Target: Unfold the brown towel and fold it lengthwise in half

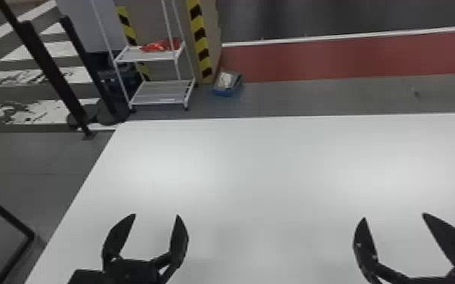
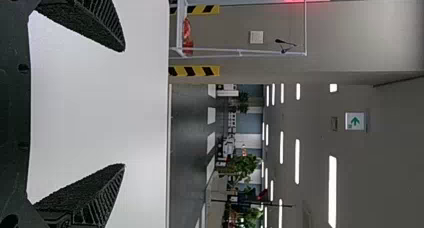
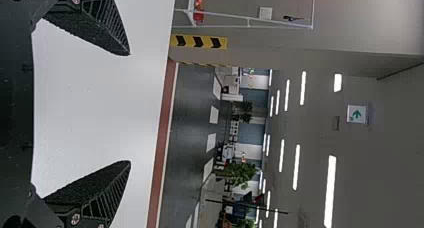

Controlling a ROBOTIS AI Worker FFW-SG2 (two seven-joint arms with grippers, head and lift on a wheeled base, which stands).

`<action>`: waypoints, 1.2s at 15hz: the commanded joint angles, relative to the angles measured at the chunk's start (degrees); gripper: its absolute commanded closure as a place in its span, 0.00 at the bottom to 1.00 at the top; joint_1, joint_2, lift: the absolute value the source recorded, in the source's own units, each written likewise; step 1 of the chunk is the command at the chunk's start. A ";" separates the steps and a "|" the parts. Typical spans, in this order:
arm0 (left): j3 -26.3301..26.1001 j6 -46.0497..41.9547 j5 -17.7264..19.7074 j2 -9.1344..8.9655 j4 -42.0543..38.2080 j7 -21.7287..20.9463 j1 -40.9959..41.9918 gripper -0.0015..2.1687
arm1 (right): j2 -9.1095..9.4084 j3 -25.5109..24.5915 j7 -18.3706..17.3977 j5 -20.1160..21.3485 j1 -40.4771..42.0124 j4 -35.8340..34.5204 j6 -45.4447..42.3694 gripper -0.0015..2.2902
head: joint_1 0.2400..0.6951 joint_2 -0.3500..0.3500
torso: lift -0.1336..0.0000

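Towel: I cannot tell where it is lying.
Left gripper (image 1: pixel 156 215): I am holding it released, its two fingers standing wide apart and pointing forward over the table's near left part.
Right gripper (image 1: pixel 394 216): I am keeping it released too, fingers spread, over the near right part, well apart from the left one.
Table (image 1: pixel 257 162): its white top is spreading beneath both grippers.
Rack (image 1: pixel 162 92): it is standing on the floor beyond the table's far left, its upper shelf bearing a red item (image 1: pixel 158 47).
Blue bin (image 1: pixel 227 91): it is sitting on the floor near the rack, holding something pale.
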 commanded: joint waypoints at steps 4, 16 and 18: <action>0.00 -0.01 0.00 -0.09 0.18 0.06 0.00 0.02 | 0.00 -0.09 -0.01 -0.09 -0.01 0.09 0.00 0.05 | 1.00 0.79 | 0.10; 0.00 -0.54 0.00 -0.26 0.27 0.06 0.44 0.02 | 0.00 -0.09 -0.01 -0.26 0.26 0.26 0.00 0.05 | 1.00 0.79 | 0.10; 0.00 -0.54 0.00 -0.26 0.35 0.06 0.36 0.02 | 0.00 -0.18 -0.01 -0.35 0.26 0.44 0.00 0.05 | 1.00 0.79 | 0.10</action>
